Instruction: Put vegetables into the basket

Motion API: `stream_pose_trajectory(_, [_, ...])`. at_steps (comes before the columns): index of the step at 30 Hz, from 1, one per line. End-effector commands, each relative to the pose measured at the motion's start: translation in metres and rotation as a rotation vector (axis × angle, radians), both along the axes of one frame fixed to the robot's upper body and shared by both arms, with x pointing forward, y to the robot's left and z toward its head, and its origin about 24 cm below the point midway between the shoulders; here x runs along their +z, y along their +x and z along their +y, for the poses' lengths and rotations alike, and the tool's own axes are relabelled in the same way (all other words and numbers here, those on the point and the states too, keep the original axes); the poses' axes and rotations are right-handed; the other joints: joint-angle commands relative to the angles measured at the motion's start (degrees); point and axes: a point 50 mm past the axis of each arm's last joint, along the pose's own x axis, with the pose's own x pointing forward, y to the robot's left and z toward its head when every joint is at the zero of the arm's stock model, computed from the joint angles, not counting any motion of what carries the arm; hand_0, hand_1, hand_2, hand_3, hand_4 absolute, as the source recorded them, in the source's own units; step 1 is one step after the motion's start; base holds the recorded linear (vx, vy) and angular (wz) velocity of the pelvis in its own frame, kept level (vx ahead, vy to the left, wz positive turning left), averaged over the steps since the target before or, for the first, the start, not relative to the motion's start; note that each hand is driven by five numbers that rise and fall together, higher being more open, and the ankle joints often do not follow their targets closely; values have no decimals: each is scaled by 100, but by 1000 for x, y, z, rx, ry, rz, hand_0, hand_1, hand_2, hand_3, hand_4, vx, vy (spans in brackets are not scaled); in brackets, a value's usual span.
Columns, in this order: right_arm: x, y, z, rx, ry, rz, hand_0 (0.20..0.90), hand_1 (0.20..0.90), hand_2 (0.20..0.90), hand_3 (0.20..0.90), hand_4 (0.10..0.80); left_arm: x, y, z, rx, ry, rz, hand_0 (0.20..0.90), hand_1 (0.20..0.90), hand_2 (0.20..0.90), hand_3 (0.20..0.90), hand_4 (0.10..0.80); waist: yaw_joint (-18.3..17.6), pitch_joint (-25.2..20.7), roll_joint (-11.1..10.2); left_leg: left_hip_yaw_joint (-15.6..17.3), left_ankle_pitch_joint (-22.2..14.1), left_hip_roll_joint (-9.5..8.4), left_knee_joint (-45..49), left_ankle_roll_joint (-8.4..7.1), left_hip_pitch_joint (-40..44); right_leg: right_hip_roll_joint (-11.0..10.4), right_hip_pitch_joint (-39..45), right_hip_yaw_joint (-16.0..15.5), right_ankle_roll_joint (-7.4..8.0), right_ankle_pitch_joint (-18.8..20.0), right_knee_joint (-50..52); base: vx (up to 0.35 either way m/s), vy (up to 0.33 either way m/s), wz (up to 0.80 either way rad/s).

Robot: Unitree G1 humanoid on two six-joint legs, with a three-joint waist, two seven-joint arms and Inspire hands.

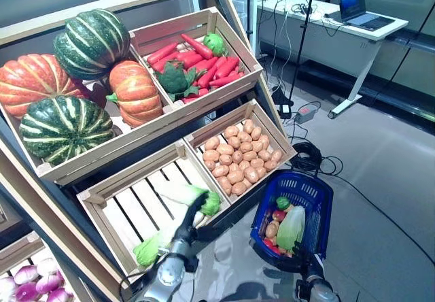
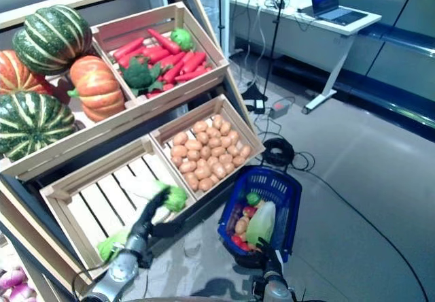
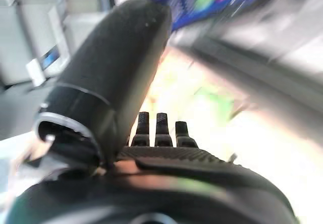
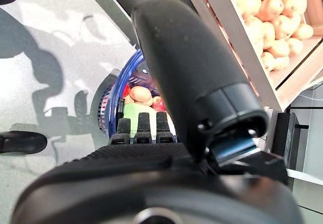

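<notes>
The left hand [image 1: 186, 228] reaches into the lower-left crate [image 1: 109, 192], its fingers [image 3: 156, 129] straight and relaxed, open and empty, just short of the cabbage [image 1: 187, 194] lying across the slats. That cabbage is long and pale, white at the stalk and frilled green at the leaf end; a second one [image 1: 151, 246] lies nearer the crate's front edge. It looks light and somewhat soft, with smooth leaves that could slip or bruise, so a grip round the firmer white middle seems safest. The right hand [image 4: 139, 128] is beside the blue basket's near rim; its fingers are spread open, not holding it. The basket already holds a cabbage, potatoes and red vegetables.
</notes>
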Motion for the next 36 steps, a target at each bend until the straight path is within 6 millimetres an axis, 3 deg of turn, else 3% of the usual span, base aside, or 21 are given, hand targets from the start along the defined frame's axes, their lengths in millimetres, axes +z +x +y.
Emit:
stream_pose_trajectory(1, [26,46,10,25,35,-196,900,900,900,900,800,60,42,18,44,67,-347,900,900,900,900,800,-21,318,-209,71,-69,-30,6,106,-77,-190,38,12,-366,-63,177,-38,139,-1])
stream_pose_trajectory(5, [45,69,0,69,-2,-294,900,900,900,900,800,90,65,34,180,119,-491,900,900,900,900,800,-64,735,-83,-19,93,22,277,54,-567,-342,-715,115,-477,-349,1043,-167,158,-4])
stream_pose_trajectory(8, [63,93,-10,91,-23,-371,900,900,900,900,800,109,87,41,259,124,-544,900,900,900,900,800,-119,1166,-70,-118,-38,46,970,-28,-1178,-511,-1329,289,-498,-506,1659,-296,160,-5])
stream_pose_trajectory(16, [104,130,-16,107,-13,-553,900,900,900,900,800,155,117,83,350,217,-560,900,900,900,900,800,-246,1853,-321,-194,-599,211,2821,-22,-2766,-782,-2967,743,-555,-947,3359,-150,63,-6])
stream_pose_trajectory(19, [112,136,-18,104,-15,-579,900,900,900,900,800,163,120,92,367,232,-558,900,900,900,900,800,-262,1936,-360,-216,-726,264,3142,7,-3056,-850,-3265,817,-557,-1039,3679,-72,55,-3])
stream_pose_trajectory(21, [125,145,-23,89,-13,-607,900,900,900,900,800,178,126,104,381,265,-554,900,900,900,900,800,-281,2069,-408,-289,-1033,362,3624,-9,-3457,-944,-3707,977,-489,-1325,4256,-64,78,-3])
stream_pose_trajectory(28, [145,156,-43,48,-45,-635,900,900,900,900,800,213,133,131,467,297,-561,900,900,900,900,800,-319,2199,-392,-433,-1456,558,4512,57,-4371,-1002,-4657,1222,-502,-1641,5155,-58,71,0])
stream_pose_trajectory(36, [153,156,-58,-2,-55,-650,900,900,900,900,800,226,134,152,534,297,-493,900,900,900,900,800,-364,2199,-404,-548,-1650,646,4952,94,-4958,-971,-5279,1347,-504,-1774,5583,-9,47,-3])
